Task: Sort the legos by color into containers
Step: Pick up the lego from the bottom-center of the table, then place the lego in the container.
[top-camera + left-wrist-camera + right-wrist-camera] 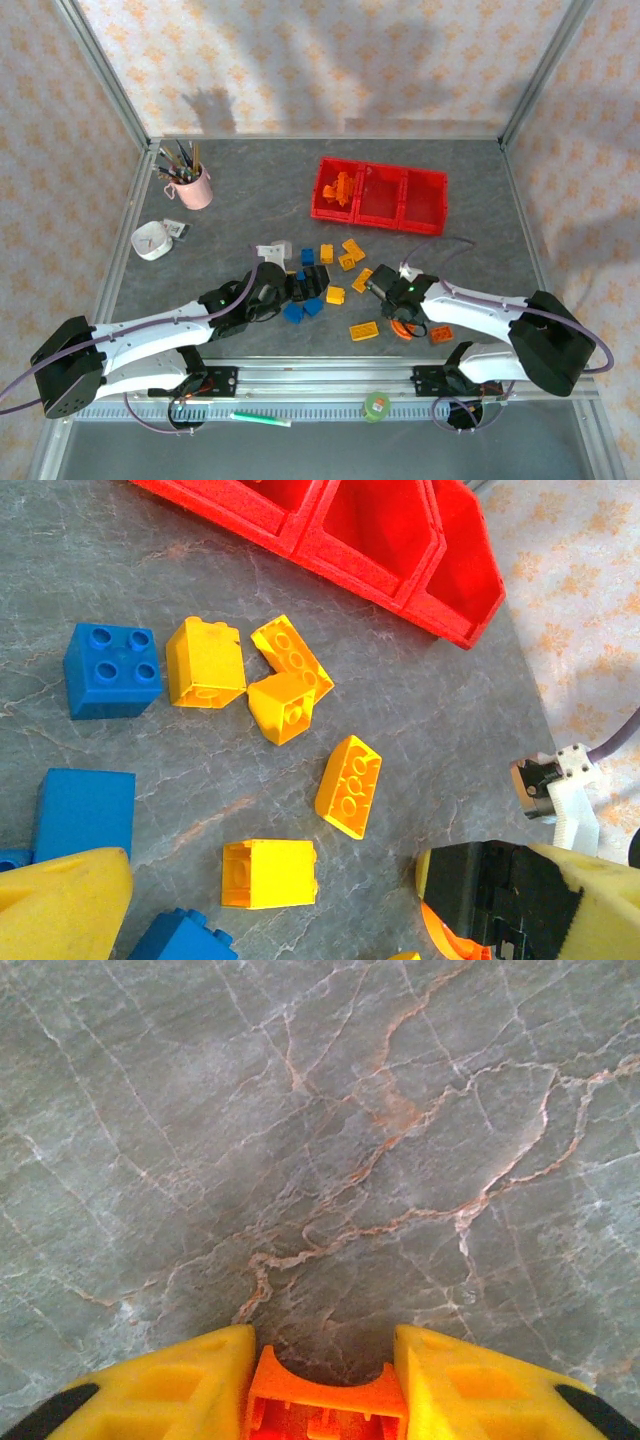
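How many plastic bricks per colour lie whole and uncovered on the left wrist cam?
Yellow plastic bricks: 5
Blue plastic bricks: 1 (further blue ones are cut off or partly hidden, not counted)
Total: 6

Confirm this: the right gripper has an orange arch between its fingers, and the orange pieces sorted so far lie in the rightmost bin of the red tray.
The top view shows the sorted orange pieces in the leftmost bin of the red tray, not the rightmost. The right gripper does have an orange arch between its fingers, as its wrist view shows.
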### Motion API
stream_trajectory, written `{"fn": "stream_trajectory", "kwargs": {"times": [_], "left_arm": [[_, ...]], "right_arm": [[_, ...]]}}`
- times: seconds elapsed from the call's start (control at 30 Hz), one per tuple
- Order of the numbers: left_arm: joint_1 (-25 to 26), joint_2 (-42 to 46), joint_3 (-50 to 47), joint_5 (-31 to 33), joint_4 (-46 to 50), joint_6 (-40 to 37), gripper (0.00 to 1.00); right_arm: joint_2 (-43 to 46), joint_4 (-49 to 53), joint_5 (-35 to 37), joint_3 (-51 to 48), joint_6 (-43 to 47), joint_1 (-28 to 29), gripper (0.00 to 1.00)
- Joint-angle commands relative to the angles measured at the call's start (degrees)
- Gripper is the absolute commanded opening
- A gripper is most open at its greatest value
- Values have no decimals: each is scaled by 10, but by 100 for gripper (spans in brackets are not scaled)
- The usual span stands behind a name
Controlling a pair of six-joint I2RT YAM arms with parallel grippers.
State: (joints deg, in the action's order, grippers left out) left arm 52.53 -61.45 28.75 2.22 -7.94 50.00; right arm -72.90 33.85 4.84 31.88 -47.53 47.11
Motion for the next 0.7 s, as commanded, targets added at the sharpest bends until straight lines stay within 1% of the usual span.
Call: {"fn": "stream_trajectory", "kwargs": {"times": [0.0, 0.1, 0.23, 0.33, 0.4, 0.5, 0.6, 0.67], "left_arm": [[5, 14, 9, 17, 7, -7, 99], [4, 20, 11, 25, 16, -11, 99], [-3, 33, 18, 26, 35, -25, 99], [-24, 45, 24, 22, 55, -36, 99], [-50, 57, 24, 5, 59, -41, 99], [-82, 66, 29, -14, 62, -53, 99], [-105, 62, 48, -13, 82, -70, 99], [-121, 56, 60, -19, 88, -82, 99]], "right_arm": [[8, -21, 10, 26, 19, 4, 38], [20, -22, 11, 52, 36, 4, 36], [14, -6, 42, 106, 61, 3, 36], [-9, -25, 39, 162, 103, -8, 36], [-40, -40, 25, 208, 135, -24, 36], [-92, -61, 28, 278, 171, -48, 36], [-153, -99, 9, 345, 205, -74, 36], [-199, -103, 1, 399, 216, -90, 35]]}}
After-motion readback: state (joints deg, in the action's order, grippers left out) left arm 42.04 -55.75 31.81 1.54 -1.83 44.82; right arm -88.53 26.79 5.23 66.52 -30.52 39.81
